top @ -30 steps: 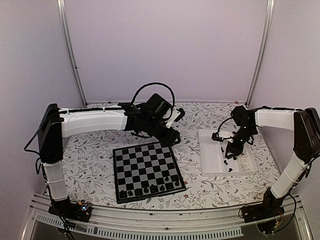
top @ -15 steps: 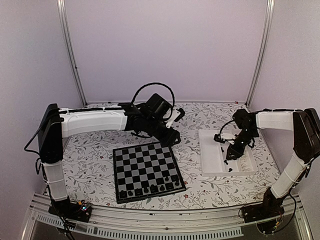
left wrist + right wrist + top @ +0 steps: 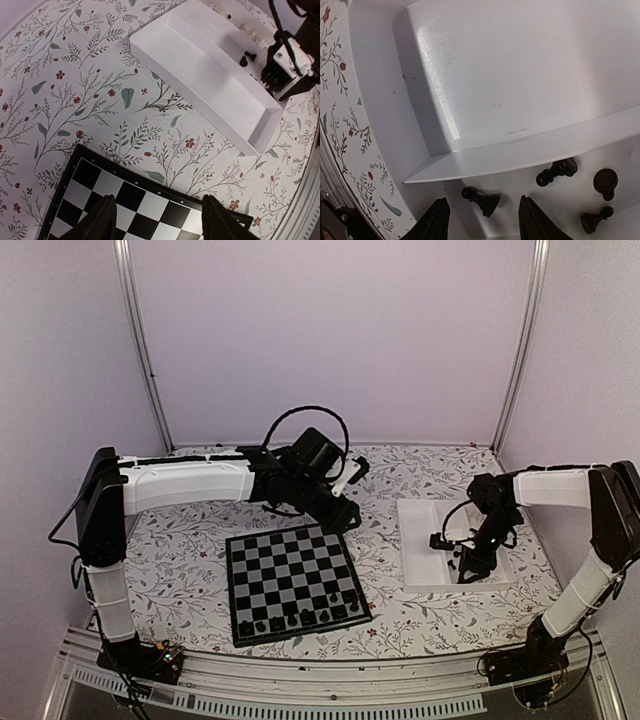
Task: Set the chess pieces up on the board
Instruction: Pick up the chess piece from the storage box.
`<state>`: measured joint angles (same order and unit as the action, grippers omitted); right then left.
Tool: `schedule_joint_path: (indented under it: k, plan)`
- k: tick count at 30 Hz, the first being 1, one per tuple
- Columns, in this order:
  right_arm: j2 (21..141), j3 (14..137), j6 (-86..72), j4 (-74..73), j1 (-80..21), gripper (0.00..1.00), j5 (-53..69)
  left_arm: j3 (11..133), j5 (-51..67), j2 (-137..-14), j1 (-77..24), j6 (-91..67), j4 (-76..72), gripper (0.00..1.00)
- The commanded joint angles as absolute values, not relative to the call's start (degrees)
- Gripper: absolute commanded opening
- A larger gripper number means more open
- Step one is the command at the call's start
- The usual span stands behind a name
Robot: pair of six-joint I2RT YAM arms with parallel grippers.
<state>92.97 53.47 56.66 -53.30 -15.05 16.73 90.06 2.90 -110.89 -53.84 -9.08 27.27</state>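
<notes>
Black chess pieces [image 3: 300,618]: we are seeing tiny dark pieces standing in a row along the near edge of the board [image 3: 285,565]. A few more are lying toppled in one compartment of the tray [image 3: 425,540].
Board: it is lying flat on the floral worktop [image 3: 180,540], showing black and grey-white squares inside a thin black border.
Tray: white and compartmented, it is sitting to the right of the board, apart from it.
Left end effector [image 3: 159,212]: we are seeing it hovering over the board's far corner, its jaws standing apart and gripping nothing.
Right end effector [image 3: 482,212]: it is reaching into the tray with its fingers parted. A toppled pawn [image 3: 480,200] is lying just ahead of the gap, unclamped.
</notes>
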Motion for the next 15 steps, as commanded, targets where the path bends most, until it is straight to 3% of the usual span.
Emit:
schedule_joint_path:
  k: [1, 7, 15]
  plan:
    - [93.5, 49.9, 58.0, -50.8, -17.1, 0.52, 13.6, 90.4, 3.3, -110.2, -53.1, -9.2, 27.1, 0.6]
    - [95.8, 50.9, 53.8, -45.6, -16.7, 0.41, 7.2, 91.1, 3.6, -111.3, -53.1, -9.3, 27.5, 0.6]
    - [98.4, 56.7, 51.4, -46.8, -13.5, 0.27, 9.8, 91.4, 3.4, -112.0, -53.0, -8.8, 27.9, 0.6]
